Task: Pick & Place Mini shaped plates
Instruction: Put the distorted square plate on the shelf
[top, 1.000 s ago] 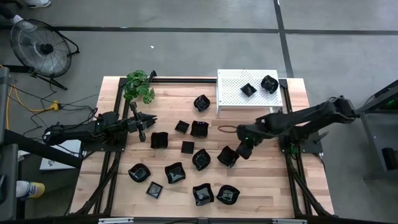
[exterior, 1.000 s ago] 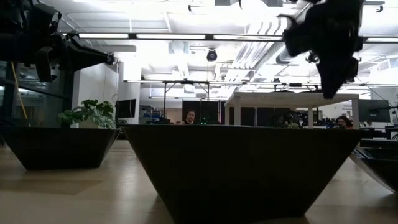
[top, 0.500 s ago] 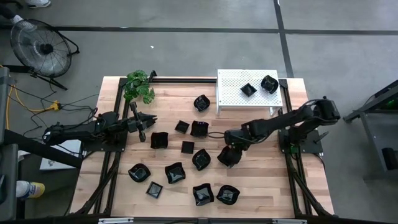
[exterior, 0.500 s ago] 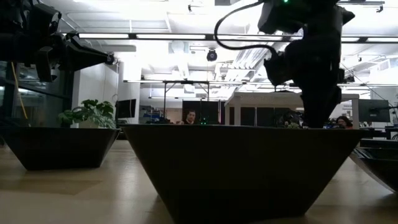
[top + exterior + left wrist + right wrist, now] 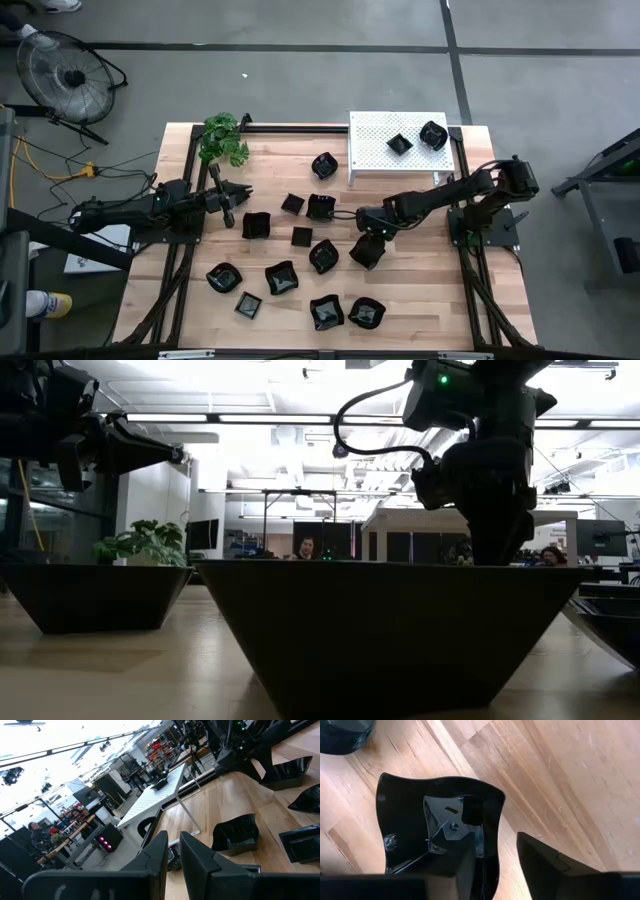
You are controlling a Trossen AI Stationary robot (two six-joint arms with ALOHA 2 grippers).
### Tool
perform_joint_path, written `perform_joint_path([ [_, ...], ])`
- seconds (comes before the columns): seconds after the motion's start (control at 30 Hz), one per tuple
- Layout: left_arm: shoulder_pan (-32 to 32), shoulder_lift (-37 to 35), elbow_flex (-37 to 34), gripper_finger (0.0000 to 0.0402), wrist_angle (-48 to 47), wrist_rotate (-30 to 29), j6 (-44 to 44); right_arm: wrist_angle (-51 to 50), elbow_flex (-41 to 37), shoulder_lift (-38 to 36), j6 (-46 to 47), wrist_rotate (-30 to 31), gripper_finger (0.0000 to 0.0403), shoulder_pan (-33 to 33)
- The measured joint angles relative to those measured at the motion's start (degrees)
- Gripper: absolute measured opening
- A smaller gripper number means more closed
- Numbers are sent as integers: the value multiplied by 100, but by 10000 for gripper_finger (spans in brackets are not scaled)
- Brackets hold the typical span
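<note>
— Right hand (image 5: 372, 240)?
— Down low, just off the desk's middle toward 4 o'clock. Released: fingers spread astride the rim of a glossy black wavy-edged mini plate (image 5: 365, 252), one finger (image 5: 462, 865) over the hollow, the other outside the wall with bare wood showing between. Not clamped.
— And that plate?
— Flat on the pale wooden desk (image 5: 420, 290), not lifted.
— Nearest neighbours?
— A rounded black dish (image 5: 323, 255) just beside, at 9 o'clock of it. A small flat square black dish (image 5: 301, 237) a little farther the same way. A deeper square black dish (image 5: 320, 207) at 11 o'clock.
— Farther out?
— Five more black dishes along the desk's near edge, from 5 round to 8 o'clock, among them a wavy black dish (image 5: 327, 312) and a rounded glossy dish (image 5: 366, 314) side by side at 6 o'clock.
— Anything placed?
— Two, on the white perforated rack (image 5: 375, 160) at the desk's 1 o'clock corner: a small square black plate (image 5: 399, 143) and a round black plate (image 5: 433, 134), close together, near the rack's 2 o'clock corner.
— Left hand (image 5: 228, 200)?
— Waiting at the desk's 9 o'clock side, clear of the wood. Fingers drawn together, only a thin slit between, nothing in them.
— Beyond it?
— A green leafy plant (image 5: 224, 138) at 11 o'clock.
</note>
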Motion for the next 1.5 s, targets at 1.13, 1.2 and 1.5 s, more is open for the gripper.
perform_joint_path([
  [1.13,-1,0,0,46,-1,-2,0,-61,0,-203,265,-240,1,-71],
  [1.2,0,0,0,46,0,-2,0,-79,0,-324,318,-237,1,-114],
  [1.5,-2,0,0,46,0,-4,0,-111,-2,-1005,571,-399,0,-246],
])
